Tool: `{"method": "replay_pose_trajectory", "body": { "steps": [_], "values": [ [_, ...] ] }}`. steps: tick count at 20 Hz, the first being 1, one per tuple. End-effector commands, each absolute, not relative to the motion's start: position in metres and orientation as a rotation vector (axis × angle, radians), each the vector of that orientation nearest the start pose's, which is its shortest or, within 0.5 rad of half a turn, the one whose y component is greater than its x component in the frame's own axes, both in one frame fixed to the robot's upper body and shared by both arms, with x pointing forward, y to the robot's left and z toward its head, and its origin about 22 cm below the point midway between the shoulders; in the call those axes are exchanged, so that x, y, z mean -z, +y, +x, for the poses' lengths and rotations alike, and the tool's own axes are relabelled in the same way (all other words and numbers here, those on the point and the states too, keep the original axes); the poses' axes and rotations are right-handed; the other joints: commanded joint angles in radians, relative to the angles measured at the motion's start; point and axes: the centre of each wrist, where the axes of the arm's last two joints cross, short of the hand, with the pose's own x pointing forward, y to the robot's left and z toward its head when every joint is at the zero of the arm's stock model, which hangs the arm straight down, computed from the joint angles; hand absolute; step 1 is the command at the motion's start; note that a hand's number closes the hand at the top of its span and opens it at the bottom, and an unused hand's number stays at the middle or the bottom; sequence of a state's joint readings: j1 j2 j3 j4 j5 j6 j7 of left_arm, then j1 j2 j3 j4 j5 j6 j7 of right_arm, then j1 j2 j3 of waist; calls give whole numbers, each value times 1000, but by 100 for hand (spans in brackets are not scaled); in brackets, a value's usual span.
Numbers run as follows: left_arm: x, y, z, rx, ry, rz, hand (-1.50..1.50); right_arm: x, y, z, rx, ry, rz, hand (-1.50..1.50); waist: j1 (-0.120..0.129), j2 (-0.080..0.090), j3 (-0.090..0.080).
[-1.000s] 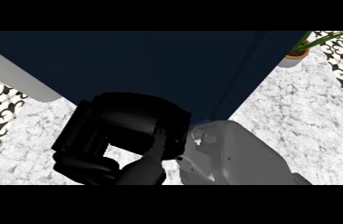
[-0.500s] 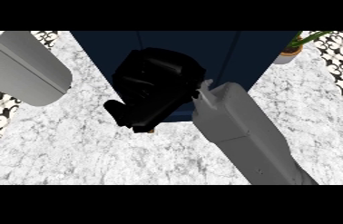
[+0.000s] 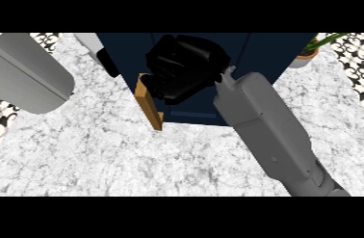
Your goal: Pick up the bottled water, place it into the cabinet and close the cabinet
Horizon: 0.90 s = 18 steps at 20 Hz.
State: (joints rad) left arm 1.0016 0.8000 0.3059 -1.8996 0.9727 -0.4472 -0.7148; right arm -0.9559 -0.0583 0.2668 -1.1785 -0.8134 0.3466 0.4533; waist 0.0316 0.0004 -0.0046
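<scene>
The right hand (image 3: 183, 68) is at the front of the dark blue cabinet (image 3: 266, 51), fingers curled. Whether it encloses the bottled water cannot be determined; the bottle is not visible. The cabinet's wooden edge (image 3: 149, 107) shows beside the hand, so closing appears outstanding.

No text, label, brand, number or sign could be read anywhere in the head view. The dark blue cabinet (image 3: 263, 54) carried no lettering, and the marbled bench (image 3: 99, 155) showed only its mottled pattern.
</scene>
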Motion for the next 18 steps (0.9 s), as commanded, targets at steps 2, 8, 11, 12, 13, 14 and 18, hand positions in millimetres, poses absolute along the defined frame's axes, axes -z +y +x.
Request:
{"method": "replay_pose_trajectory", "body": {
  "steps": [2, 8, 11, 12, 13, 14, 18],
  "values": [
    [-89, 434, 36, -126, -1898, -152, -150, -194, -67, 400, -685, -1437, 934, 150, -6, 8, 4],
    [-84, 432, 24, -118, -1875, -154, -150, -226, -66, 399, -629, -1583, 882, -150, -5, 2, 4],
    [-82, 436, 26, -112, -1877, -152, -150, -243, -81, 409, -607, -1625, 847, -150, 0, 6, 3],
    [-87, 428, 33, -100, -1875, -177, -150, -246, -61, 403, -590, -1647, 826, -150, 1, 7, 3],
    [-88, 431, 32, -87, -1898, -161, -150, -248, -60, 401, -570, -1650, 819, -150, 3, 2, 3],
    [-84, 435, 32, -85, -1877, -166, -150, -240, -71, 406, -588, -1648, 807, -150, -4, 5, 3],
    [-83, 430, 40, -76, -1875, -184, -150, -236, -53, 404, -574, -1651, 808, -150, 1, 8, 3]
  ]
}}
